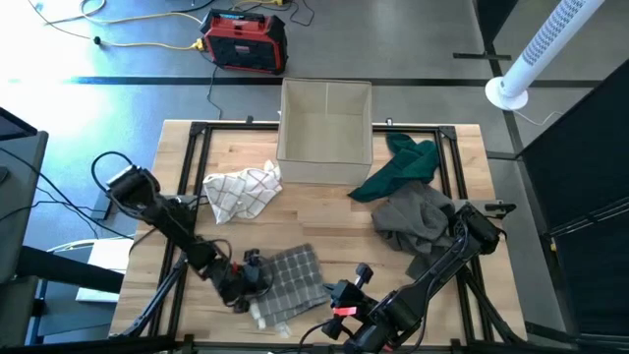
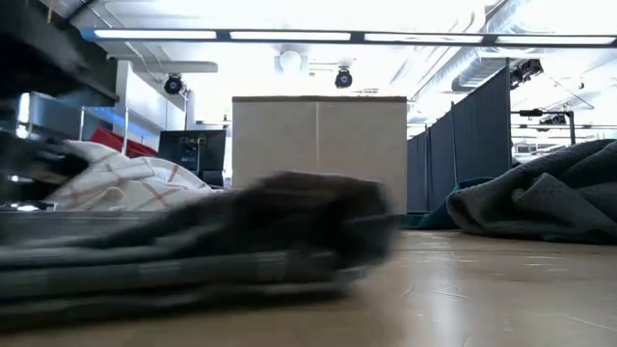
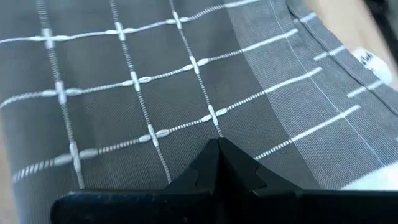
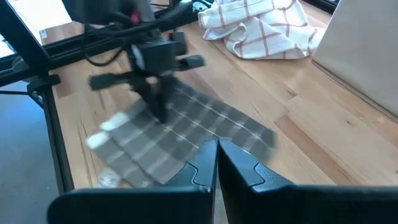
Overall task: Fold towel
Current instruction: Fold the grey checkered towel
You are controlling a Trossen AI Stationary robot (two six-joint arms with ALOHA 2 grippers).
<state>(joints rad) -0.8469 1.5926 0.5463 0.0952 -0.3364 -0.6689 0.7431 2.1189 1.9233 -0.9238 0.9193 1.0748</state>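
The grey towel with white checks lies partly folded on the table's near middle; it also fills the low view's foreground. My left gripper stands at the towel's left part, shut, fingers pointing down in the right wrist view. The checked cloth fills the left wrist view behind the shut fingertips. My right gripper is shut and stays just right of the towel, apart from it. My left gripper comes at the towel from above, its shut fingertips meeting the cloth's upper layer near the towel's left part. The towel lies flat on the table. Whether a fold is pinched between the fingers, I cannot tell.
A white towel with red checks lies crumpled toward the far left. A beige fabric box stands at the far edge. A green cloth and a grey cloth are heaped on the right. Bare wood shows in the middle.
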